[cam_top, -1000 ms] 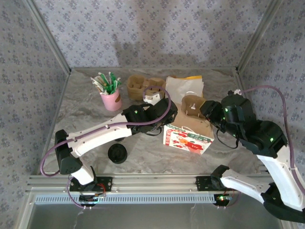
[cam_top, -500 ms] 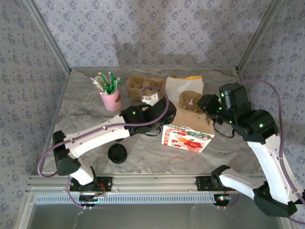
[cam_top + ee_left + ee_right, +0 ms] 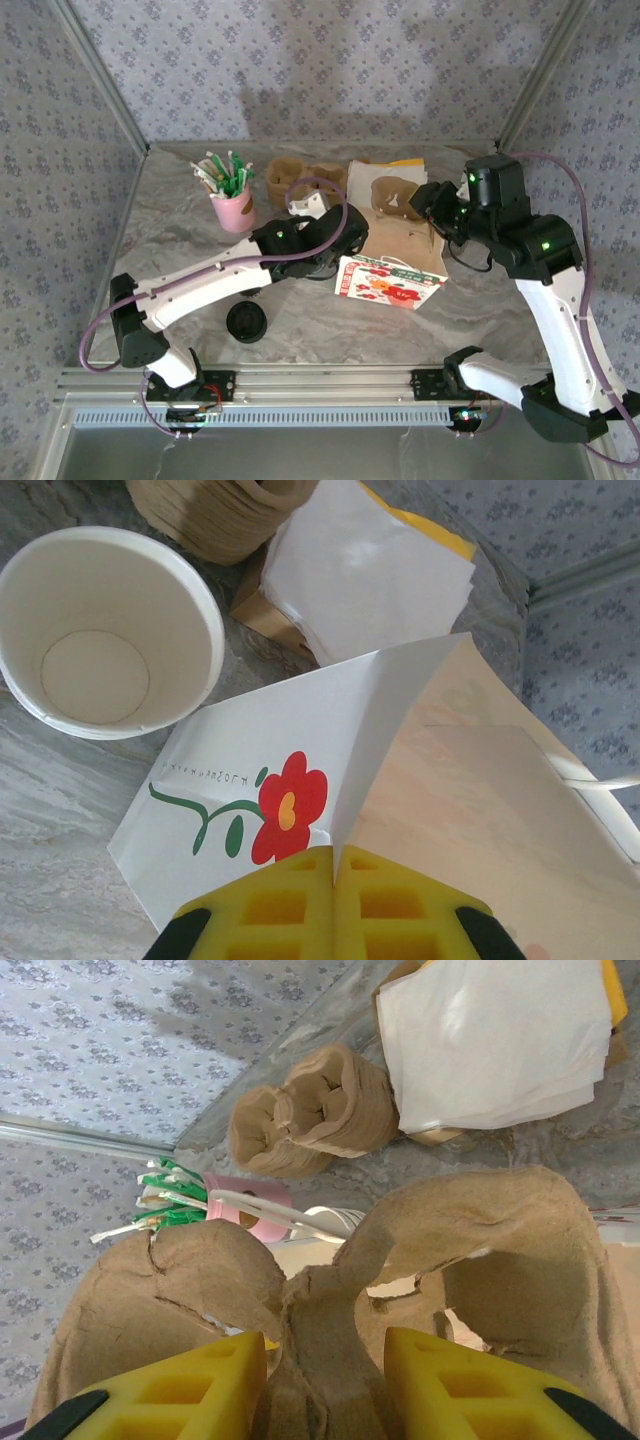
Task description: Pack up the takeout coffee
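My left gripper (image 3: 335, 856) is pinched on the folded lip of the flower-printed paper bag (image 3: 390, 285), so the mouth stands open toward the back of the table (image 3: 180, 250). That arm reaches long and low across the middle, wrist turned down over the bag. My right gripper (image 3: 325, 1352) clamps the centre ridge of a pulp cup carrier (image 3: 395, 197) and holds it raised just behind the bag's mouth, presumably to go in first. That arm is reared high, elbow up, wrist bent inward. A loose black lid lies near the front edge beside my left forearm, well apart from the bag.
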